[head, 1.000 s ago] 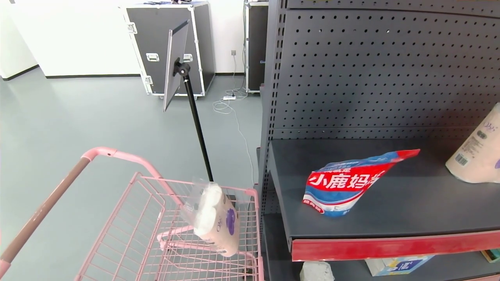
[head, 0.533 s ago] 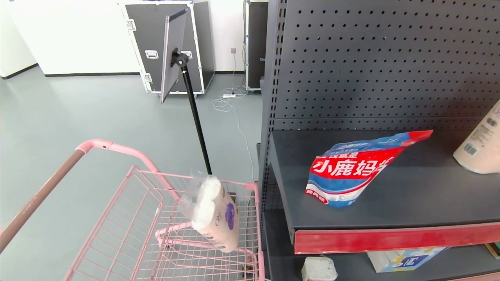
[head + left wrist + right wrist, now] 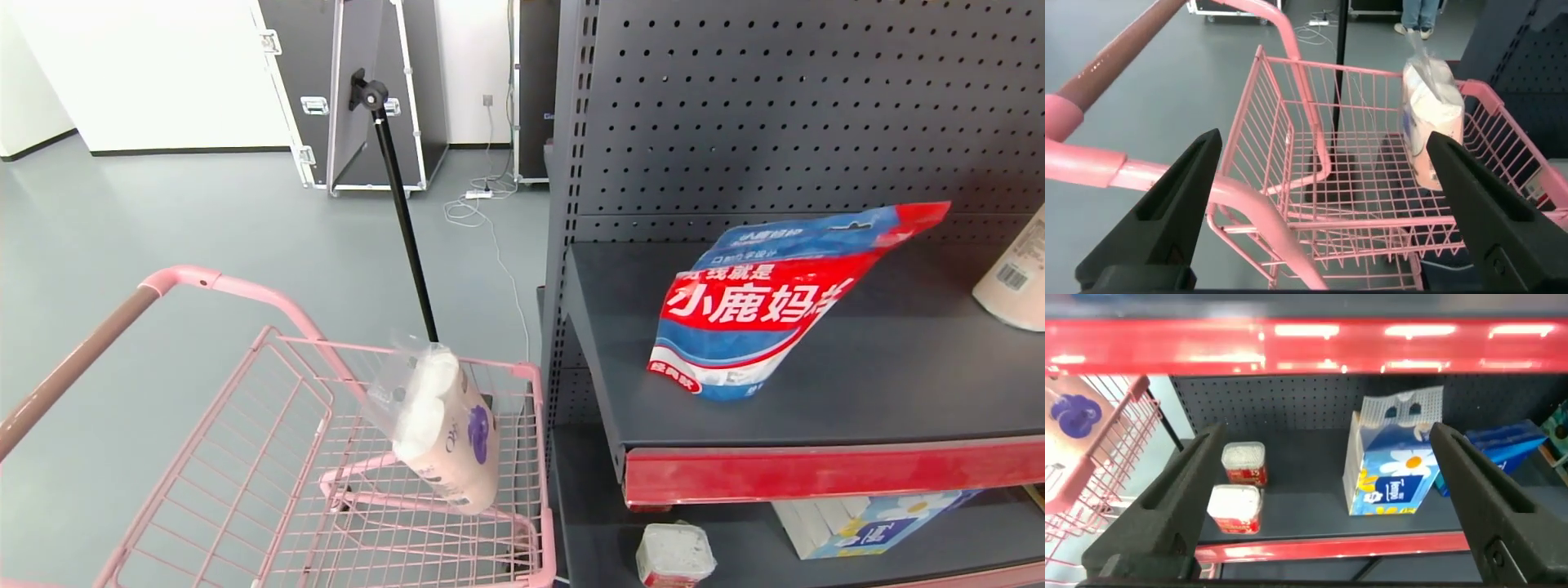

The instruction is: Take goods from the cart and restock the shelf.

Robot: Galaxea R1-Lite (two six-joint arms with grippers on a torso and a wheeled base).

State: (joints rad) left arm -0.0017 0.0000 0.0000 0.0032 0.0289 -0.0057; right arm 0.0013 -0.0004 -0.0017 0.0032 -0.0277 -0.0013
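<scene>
The pink cart (image 3: pixel 214 280) takes the lower left of the head view. A pack of paper rolls (image 3: pixel 445 433) leans tilted inside its basket, at the corner nearest the shelf (image 3: pixel 857 384). On the shelf board, right of centre, stands a red and blue bag (image 3: pixel 767 302), with a pale pack (image 3: pixel 1016 282) at the right edge. The left gripper (image 3: pixel 1327 220) hangs above the cart's handle end, jaws wide apart and empty. The right gripper (image 3: pixel 1323 514) faces the lower shelf level, jaws also apart and empty; a tissue box (image 3: pixel 1396 461) and two small tubs (image 3: pixel 1243 463) stand beyond it
</scene>
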